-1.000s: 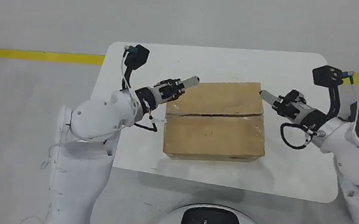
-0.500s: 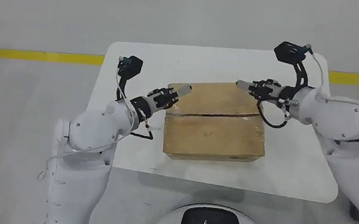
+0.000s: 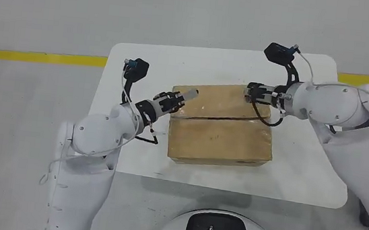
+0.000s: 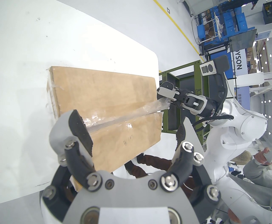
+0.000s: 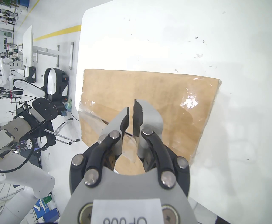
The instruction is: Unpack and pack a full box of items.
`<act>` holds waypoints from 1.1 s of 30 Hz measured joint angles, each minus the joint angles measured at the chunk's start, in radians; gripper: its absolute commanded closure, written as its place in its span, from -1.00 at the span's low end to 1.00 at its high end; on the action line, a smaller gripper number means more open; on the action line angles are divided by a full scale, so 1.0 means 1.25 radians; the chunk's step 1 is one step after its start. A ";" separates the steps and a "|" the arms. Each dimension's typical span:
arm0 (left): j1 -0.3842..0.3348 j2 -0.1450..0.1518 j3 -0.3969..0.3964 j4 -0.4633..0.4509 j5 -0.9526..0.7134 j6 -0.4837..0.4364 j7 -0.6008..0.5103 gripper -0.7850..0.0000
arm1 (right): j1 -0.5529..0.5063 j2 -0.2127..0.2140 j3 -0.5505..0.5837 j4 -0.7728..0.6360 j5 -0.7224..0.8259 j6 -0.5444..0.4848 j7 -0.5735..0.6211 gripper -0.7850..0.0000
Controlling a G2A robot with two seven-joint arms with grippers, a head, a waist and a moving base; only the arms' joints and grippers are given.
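Observation:
A closed brown cardboard box (image 3: 220,129) lies in the middle of the white table (image 3: 301,168), with clear tape (image 4: 136,112) along its top seam. My right gripper (image 3: 249,90) is over the far right part of the lid, fingers closing on the tape's end (image 5: 132,110). In the left wrist view that gripper (image 4: 164,99) is closing on the strip a little above the lid. My left gripper (image 3: 188,96) hovers at the box's left end, open, its pads (image 4: 80,127) over the lid's far half and holding nothing.
Bare tabletop surrounds the box (image 5: 159,91) on all sides. A yellow floor line (image 3: 41,57) runs behind the table. A green rack (image 4: 180,72) and people stand off the table's right side.
My right gripper swung in from beside the box's right end to over the lid's far right part. The left gripper drew back slightly toward the box's left edge.

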 measured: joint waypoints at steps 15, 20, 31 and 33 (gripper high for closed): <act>-0.009 0.008 0.014 0.015 -0.014 0.001 -0.004 -1.00 | -0.181 0.021 0.045 -0.238 -0.133 -0.258 -0.246 1.00; -0.005 0.011 0.017 0.038 -0.028 0.021 -0.007 -1.00 | -0.250 0.026 0.038 -0.256 -0.229 -0.338 -0.309 1.00; 0.013 0.020 0.020 0.043 -0.009 0.037 -0.004 -1.00 | -0.263 0.024 0.046 -0.243 -0.189 -0.330 -0.320 1.00; 0.014 0.021 0.023 0.044 -0.006 0.036 -0.002 -1.00 | -0.266 0.024 0.046 -0.245 -0.193 -0.335 -0.325 1.00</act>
